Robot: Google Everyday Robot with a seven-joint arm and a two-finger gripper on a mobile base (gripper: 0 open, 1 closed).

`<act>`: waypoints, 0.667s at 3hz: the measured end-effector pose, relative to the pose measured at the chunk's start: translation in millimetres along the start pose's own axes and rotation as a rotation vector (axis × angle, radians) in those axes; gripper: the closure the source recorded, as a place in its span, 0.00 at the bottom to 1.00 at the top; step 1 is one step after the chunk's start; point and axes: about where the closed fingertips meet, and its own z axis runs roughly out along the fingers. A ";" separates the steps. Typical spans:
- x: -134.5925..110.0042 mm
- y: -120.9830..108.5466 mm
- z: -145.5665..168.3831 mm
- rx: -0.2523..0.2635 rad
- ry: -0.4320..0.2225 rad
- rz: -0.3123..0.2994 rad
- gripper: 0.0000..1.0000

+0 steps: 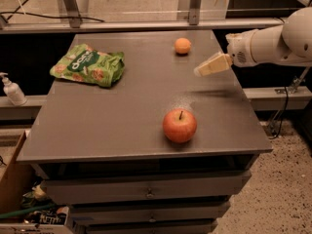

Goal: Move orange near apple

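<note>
The small plain orange (183, 46) sits on the grey table top (122, 111) near its far edge. The larger red apple (180, 125) with a dark stem stands near the front edge, well apart from the orange. My gripper (199, 71) reaches in from the right on a white arm (273, 43). It hovers above the table, to the right of and a little in front of the orange, holding nothing.
A green snack bag (90, 65) lies at the far left of the table. A white pump bottle (11, 89) stands on a ledge to the left. Drawers sit below the table top, and a cardboard box (12, 189) with clutter is at lower left.
</note>
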 end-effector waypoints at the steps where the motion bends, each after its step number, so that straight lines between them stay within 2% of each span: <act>1: -6.6 -13.0 26.7 -0.010 -0.080 0.110 0.00; 2: -7.3 -21.0 54.0 -0.038 -0.118 0.165 0.00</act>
